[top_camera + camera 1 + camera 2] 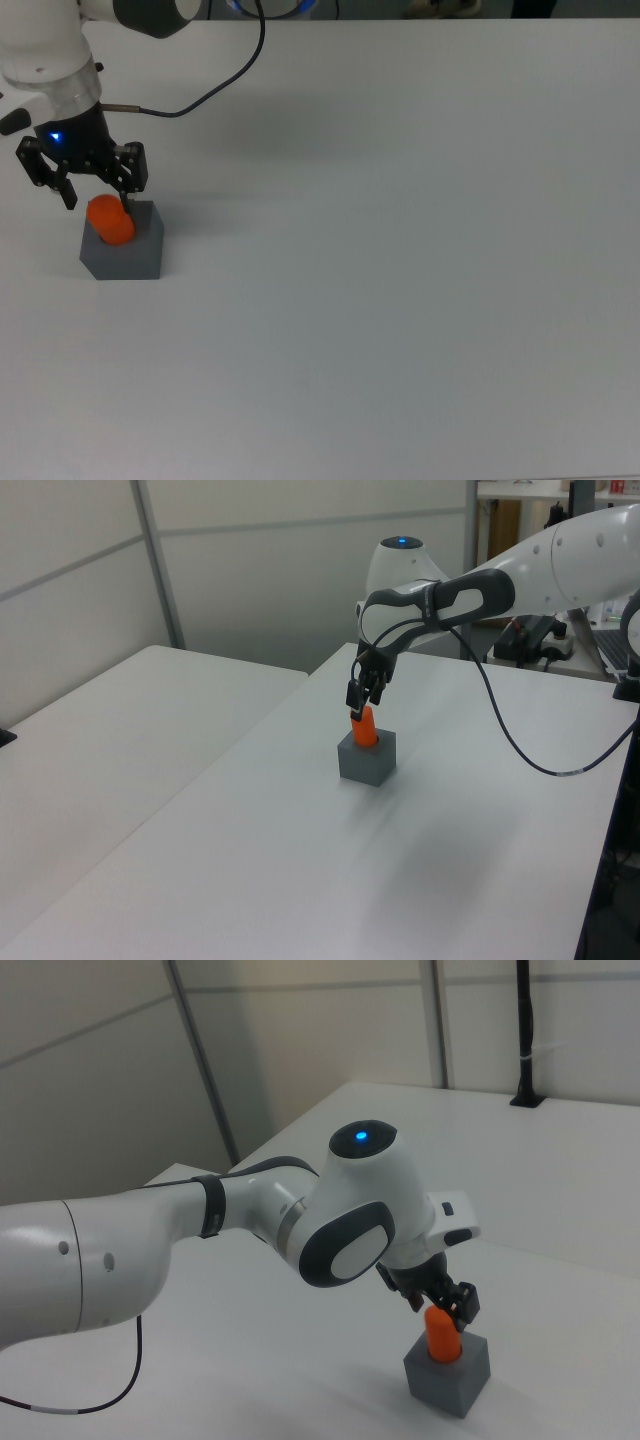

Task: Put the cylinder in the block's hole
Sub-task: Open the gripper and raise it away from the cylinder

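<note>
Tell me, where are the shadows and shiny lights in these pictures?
Top view: a soft grey shadow lies on the table above the middle, and a blue light glows on the gripper. Left view: a faint shadow lies in front of the block. Right view: a blue light shines on the arm.

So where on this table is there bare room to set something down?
Nearly everywhere: the table is bare from the block to the top view's right edge and bottom edge. The crowded spot is the top view's left, where the open gripper hangs above the cylinder standing in the block.
</note>
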Controlling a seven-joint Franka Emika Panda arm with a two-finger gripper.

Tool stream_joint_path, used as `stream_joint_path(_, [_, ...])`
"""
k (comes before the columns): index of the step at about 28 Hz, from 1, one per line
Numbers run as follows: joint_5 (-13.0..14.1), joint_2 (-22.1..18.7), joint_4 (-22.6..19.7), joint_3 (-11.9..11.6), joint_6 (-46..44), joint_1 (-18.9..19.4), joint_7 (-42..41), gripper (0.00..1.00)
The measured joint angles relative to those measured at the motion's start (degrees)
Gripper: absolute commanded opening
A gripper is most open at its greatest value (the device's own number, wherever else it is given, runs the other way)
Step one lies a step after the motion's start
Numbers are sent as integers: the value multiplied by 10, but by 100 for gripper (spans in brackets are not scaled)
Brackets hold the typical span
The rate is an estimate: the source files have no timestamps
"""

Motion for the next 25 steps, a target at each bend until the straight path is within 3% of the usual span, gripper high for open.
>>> stream_joint_path(7, [-5, -14, 45, 0, -89, 1, 0, 100])
stream_joint_path(15, [-71, -34, 110, 5, -234, 17, 0, 100])
stream_joint_path(25, [-78, -35, 135, 6, -300, 31, 0, 100])
